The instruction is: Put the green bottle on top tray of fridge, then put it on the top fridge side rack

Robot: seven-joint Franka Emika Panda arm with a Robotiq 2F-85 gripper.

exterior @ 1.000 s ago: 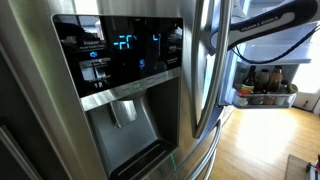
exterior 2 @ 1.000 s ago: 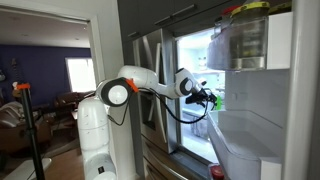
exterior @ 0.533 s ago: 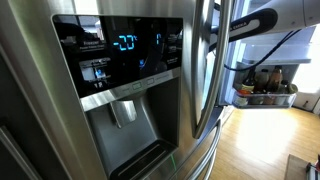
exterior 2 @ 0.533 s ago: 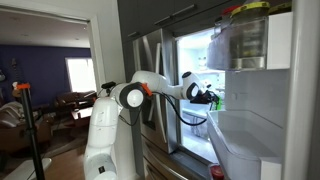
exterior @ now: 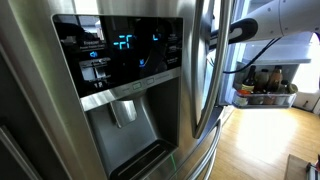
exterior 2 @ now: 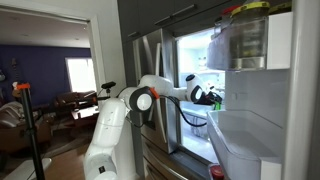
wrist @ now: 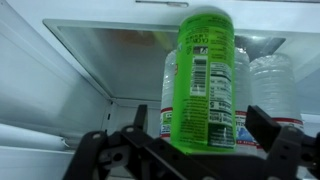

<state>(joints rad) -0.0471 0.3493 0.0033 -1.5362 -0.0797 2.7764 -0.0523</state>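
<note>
1. Lit white fridge [exterior 2: 195,55] interior fills my wrist view, with a glass shelf [wrist: 105,60] across the back;
2. the green bottle [wrist: 207,80] stands upright between my gripper [wrist: 197,128] fingers, clear water bottles [wrist: 270,85] just behind it;
3. it is vivid lime, its label showing white print and a barcode;
4. the fingers flank it; they do not clamp it.

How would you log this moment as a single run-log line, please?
held: nothing, green bottle upright between open jaws | where: inside open fridge, in front of clear plastic bottles | placed: not yet
</note>
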